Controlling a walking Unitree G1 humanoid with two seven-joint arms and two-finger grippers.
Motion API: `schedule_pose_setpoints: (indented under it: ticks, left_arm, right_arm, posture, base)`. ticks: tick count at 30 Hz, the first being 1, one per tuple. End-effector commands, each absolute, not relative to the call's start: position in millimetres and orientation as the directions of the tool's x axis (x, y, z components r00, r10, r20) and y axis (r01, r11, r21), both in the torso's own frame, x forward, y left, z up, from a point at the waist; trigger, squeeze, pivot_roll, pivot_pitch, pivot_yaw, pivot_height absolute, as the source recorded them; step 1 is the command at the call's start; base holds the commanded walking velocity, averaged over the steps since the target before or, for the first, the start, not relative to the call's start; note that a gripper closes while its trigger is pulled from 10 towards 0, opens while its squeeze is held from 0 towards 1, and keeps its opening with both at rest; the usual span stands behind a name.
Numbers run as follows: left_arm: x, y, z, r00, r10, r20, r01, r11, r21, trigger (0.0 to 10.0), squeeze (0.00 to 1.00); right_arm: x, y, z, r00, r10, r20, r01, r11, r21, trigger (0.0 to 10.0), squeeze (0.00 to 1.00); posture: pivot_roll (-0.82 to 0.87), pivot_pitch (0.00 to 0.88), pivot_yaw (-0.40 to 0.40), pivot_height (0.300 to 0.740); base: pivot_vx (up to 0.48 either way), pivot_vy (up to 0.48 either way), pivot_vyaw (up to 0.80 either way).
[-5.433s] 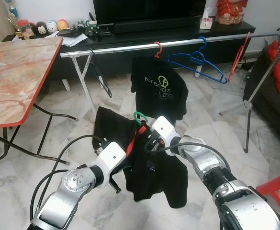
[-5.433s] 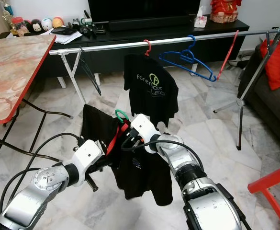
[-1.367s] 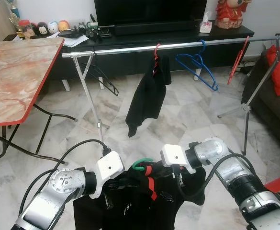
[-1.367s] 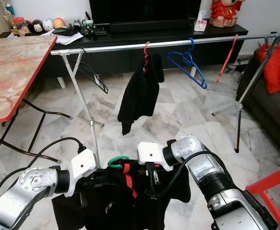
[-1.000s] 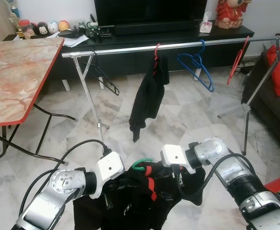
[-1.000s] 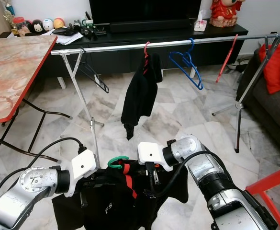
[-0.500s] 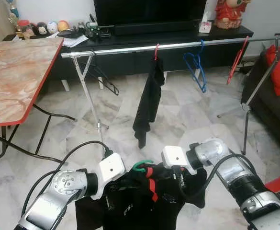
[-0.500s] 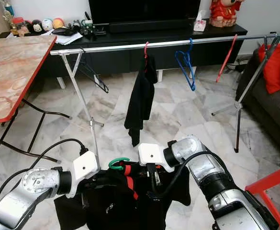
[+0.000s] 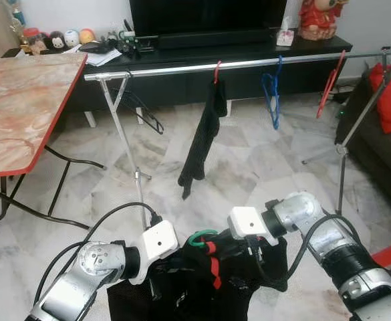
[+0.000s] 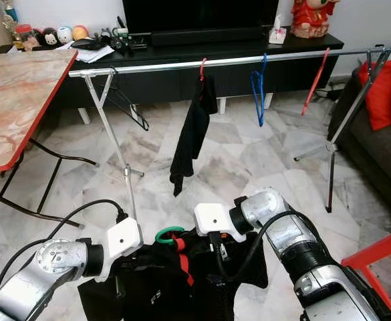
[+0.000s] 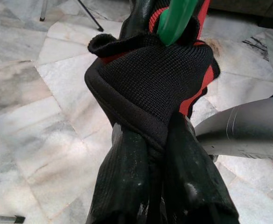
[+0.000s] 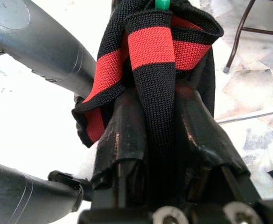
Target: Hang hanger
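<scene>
Low down, left pincer (image 11: pixel 148 154) and right pincer (image 12: pixel 162 140) clamping black shirt (image 9: pixel 202 294) on green hanger (image 9: pixel 198 237), print unreadable.

We're looking at a home living room: TV (image 9: pixel 208 13) sitting on a low black console (image 9: pixel 315 50), sofa (image 9: pixel 389 127) with red cushion (image 9: pixel 390 85). Marble floor (image 9: pixel 262 154), folding table (image 9: pixel 21 100), clothes rail (image 9: pixel 248 63) standing across.

2 black shirts (image 9: pixel 202 144) (image 9: pixel 202 287), 5 hangers (image 9: pixel 271 90), 1 rail (image 9: pixel 248 63), 1 table (image 9: pixel 21 100)
</scene>
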State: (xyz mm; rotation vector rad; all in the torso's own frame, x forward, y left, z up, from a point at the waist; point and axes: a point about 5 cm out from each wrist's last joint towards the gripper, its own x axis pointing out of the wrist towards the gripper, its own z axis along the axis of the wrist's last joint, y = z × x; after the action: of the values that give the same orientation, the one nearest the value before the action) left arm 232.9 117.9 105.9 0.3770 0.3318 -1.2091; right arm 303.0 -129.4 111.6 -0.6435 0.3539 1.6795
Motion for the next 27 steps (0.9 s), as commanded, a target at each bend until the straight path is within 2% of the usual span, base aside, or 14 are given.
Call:
schedule_pose_setpoints:
  ticks: [1,9,18,25,26,27]
  left_arm:
    - [236,121,105,0.343,-0.82,-0.458,0.938,0.327,0.118,0.0,0.0]
    - [236,123,104,0.351,-0.812,-0.466,0.935,0.333,0.124,0.0,0.0]
    - [239,128,99,0.382,-0.783,-0.491,0.923,0.352,0.157,0.0,0.0]
    - [240,132,93,0.422,-0.75,-0.509,0.905,0.382,0.187,0.0,0.0]
    - [240,133,92,0.431,-0.747,-0.506,0.901,0.392,0.188,0.0,0.0]
    - [240,133,91,0.44,-0.744,-0.503,0.896,0.402,0.189,0.0,0.0]
  right_arm:
    - [302,-127,115,-0.141,0.794,-0.591,-0.959,-0.258,-0.117,10.0,1.0]
    - [302,-132,113,-0.144,0.747,-0.649,-0.951,-0.285,-0.117,10.0,1.0]
    - [308,-151,104,-0.057,0.619,-0.783,-0.946,-0.284,-0.156,10.0,1.0]
    - [317,-158,102,0.045,0.592,-0.804,-0.949,-0.227,-0.22,10.0,1.0]
    - [318,-159,101,0.06,0.596,-0.801,-0.95,-0.212,-0.229,10.0,0.14]
    - [320,-159,101,0.081,0.603,-0.794,-0.951,-0.192,-0.243,10.0,0.14]
  posture:
    - [-0.06,0.025,0.011,0.74]
    - [-0.06,0.031,0.01,0.74]
    - [-0.06,0.034,0.012,0.74]
    - [-0.06,0.035,0.015,0.74]
    - [-0.06,0.035,0.015,0.74]
    - [-0.06,0.035,0.015,0.74]
  base:
    - [0.0,0.0,0.0]
    - [0.0,0.0,0.0]
    - [0.0,0.0,0.0]
    - [0.0,0.0,0.0]
    - [0.0,0.0,0.0]
    - [0.0,0.0,0.0]
